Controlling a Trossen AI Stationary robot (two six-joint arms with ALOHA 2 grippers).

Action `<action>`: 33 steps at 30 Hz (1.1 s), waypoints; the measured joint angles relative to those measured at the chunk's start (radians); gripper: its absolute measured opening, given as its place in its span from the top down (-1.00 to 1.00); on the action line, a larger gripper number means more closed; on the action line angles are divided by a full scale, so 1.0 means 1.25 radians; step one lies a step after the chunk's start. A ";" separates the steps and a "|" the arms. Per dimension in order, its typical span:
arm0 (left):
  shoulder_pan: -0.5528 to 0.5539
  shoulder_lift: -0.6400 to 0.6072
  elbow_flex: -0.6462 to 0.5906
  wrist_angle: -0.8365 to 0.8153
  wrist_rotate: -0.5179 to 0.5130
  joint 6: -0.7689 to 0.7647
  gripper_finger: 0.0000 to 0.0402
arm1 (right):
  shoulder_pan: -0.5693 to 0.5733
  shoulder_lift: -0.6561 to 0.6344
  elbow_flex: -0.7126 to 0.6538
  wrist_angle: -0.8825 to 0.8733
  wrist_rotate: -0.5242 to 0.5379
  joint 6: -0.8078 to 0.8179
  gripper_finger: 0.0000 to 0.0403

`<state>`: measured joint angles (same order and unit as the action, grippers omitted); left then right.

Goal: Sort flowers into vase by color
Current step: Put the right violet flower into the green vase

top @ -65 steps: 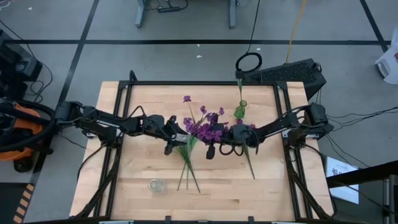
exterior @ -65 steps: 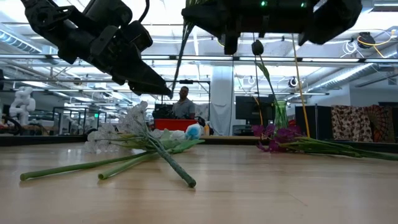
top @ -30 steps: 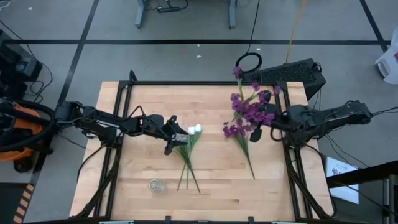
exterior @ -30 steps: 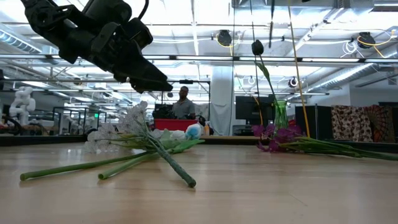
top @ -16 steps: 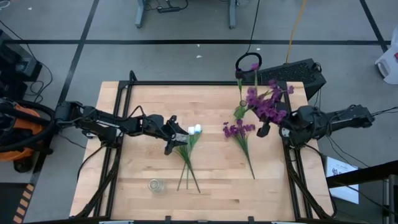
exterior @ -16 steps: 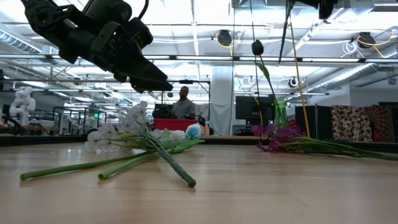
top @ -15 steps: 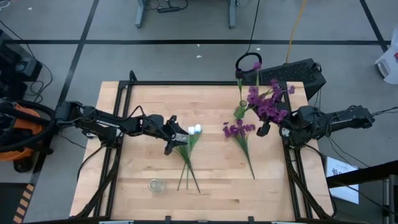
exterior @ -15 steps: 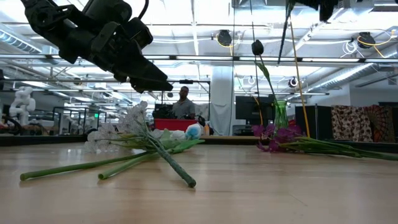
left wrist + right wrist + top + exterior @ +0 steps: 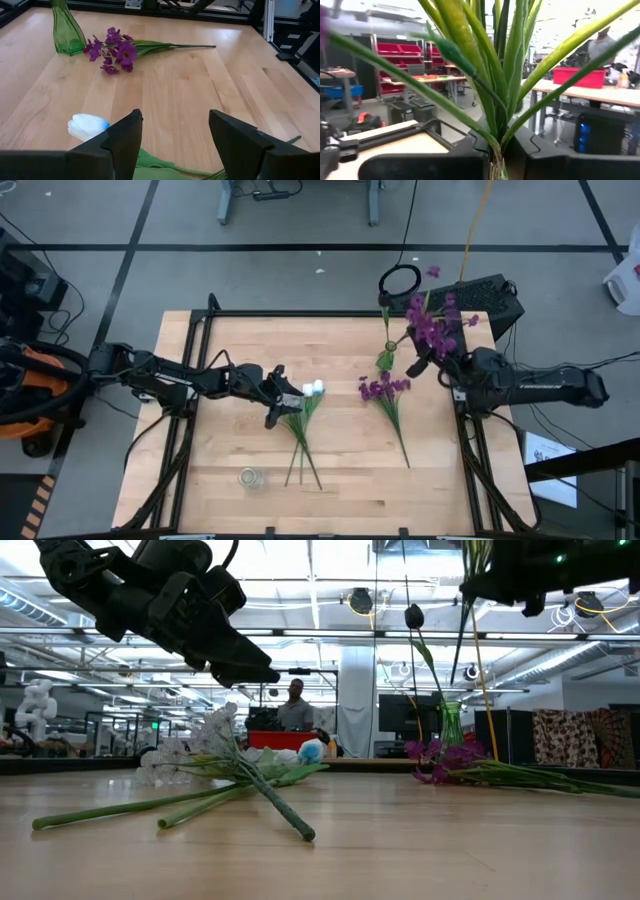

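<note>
A bunch of purple flowers is up in the air over the table's far right corner, in my right gripper, which is shut on its green stems. It is close to the green glass vase, which stands upright on the table. A second purple bunch lies flat beside the vase. White flowers with a white bud lie at mid table, their stems toward the near edge. My left gripper hovers open just above their heads. My right gripper pinches the purple bunch by its green stems between the two fingers. The leaves and blossoms spread away beyond the fingertips toward the far edge. The bunch is lifted clear of the table, and its stem end hangs below the gripper.
A small clear glass stands near the table's near edge, left of centre. A black frame runs round the table. A dark keyboard-like case sits past the far right corner. A person is in the room behind.
My right gripper has carried the purple bunch from mid table up and toward the far right corner, near the green vase. The bunch has risen higher above the table and turned, blossoms now toward the far edge. The white flowers under it have come into view.
</note>
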<state>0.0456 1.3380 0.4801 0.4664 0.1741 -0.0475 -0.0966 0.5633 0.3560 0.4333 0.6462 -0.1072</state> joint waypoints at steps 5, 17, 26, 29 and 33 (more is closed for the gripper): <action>0.000 0.000 0.000 0.000 0.000 0.000 -0.17 | -0.050 0.000 -0.024 0.009 -0.021 0.028 0.90; 0.000 0.000 0.000 -0.001 0.000 0.001 -0.17 | -0.097 0.001 -0.110 0.100 -0.042 0.062 0.90; 0.000 0.000 0.000 -0.001 0.000 0.002 -0.17 | -0.121 0.026 -0.117 0.101 -0.043 0.077 0.90; 0.000 0.000 0.000 -0.001 0.000 0.002 -0.17 | -0.129 0.053 -0.117 0.103 -0.043 0.087 0.90; 0.000 0.000 0.000 -0.001 0.000 0.002 -0.17 | -0.141 0.092 -0.117 0.128 -0.056 0.099 0.90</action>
<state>0.0456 1.3380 0.4801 0.4656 0.1741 -0.0452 -0.2733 0.6784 0.2100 0.5933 0.5764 0.0166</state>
